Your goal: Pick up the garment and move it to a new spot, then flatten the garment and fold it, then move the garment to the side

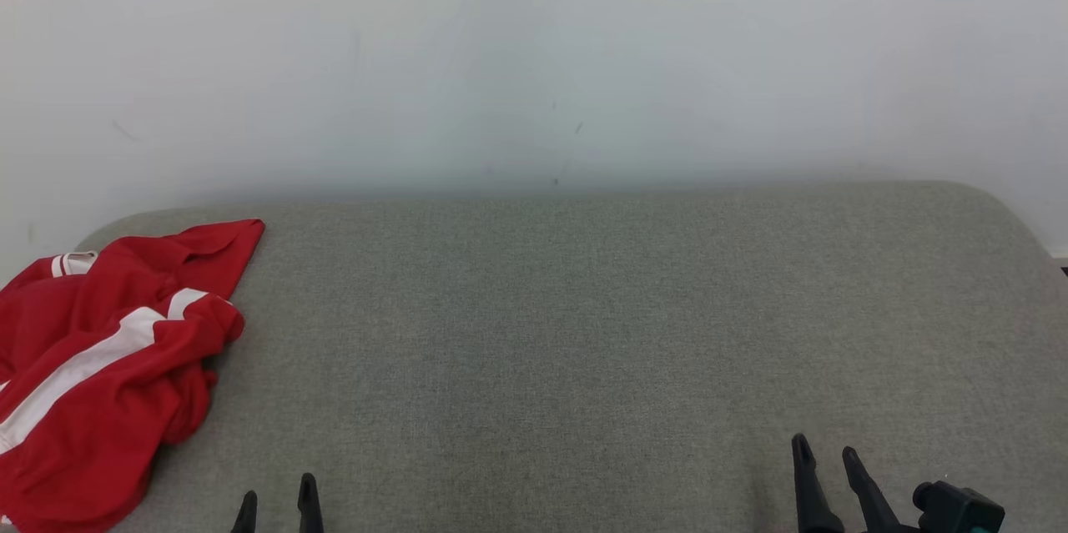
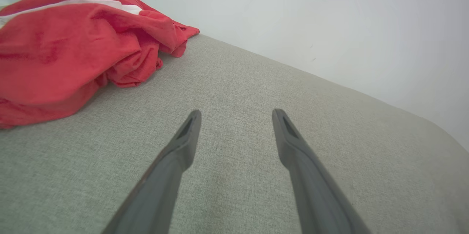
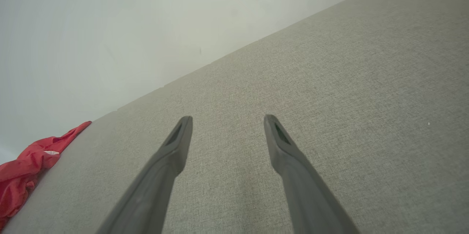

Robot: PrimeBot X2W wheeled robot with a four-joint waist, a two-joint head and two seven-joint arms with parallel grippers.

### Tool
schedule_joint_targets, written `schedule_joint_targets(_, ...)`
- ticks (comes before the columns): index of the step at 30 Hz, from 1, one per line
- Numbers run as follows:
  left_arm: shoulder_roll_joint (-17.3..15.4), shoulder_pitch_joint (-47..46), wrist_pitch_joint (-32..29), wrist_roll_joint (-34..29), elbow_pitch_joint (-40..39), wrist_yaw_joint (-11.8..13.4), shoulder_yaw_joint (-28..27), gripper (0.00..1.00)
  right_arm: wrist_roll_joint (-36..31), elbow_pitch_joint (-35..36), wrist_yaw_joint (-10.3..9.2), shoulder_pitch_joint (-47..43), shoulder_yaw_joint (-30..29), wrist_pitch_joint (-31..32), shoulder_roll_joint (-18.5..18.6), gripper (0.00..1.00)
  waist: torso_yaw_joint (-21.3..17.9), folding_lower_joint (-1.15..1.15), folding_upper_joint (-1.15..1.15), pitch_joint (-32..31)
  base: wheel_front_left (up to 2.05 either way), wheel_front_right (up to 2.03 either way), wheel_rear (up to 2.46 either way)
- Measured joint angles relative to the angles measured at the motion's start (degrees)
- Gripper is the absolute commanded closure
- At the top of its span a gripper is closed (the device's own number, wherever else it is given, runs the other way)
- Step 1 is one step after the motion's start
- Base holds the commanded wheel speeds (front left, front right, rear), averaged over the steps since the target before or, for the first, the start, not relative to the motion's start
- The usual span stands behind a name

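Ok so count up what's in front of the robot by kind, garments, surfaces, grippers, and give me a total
Red and white garment: 1
Grey padded surface: 1
Grippers: 2, the left gripper and the right gripper, both open
Total: 4

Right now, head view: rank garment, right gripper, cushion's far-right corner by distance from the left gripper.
1. Garment, just left of the left gripper.
2. Right gripper, across on the right.
3. Cushion's far-right corner, back right.
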State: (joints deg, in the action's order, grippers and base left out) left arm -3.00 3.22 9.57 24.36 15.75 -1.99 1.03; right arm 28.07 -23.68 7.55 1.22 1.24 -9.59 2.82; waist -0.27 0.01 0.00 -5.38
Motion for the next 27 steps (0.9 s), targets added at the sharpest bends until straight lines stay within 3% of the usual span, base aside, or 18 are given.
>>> schedule_joint_targets(27,-0.24,0.76,3.47,-11.71,1.68,-0.02,0.66,0.0,-12.32,-2.71,0.0,0.1,1.33,-3.09,0.01,0.0,0.01,-0.01,0.0,-1.68,0.0,0.0,0.0)
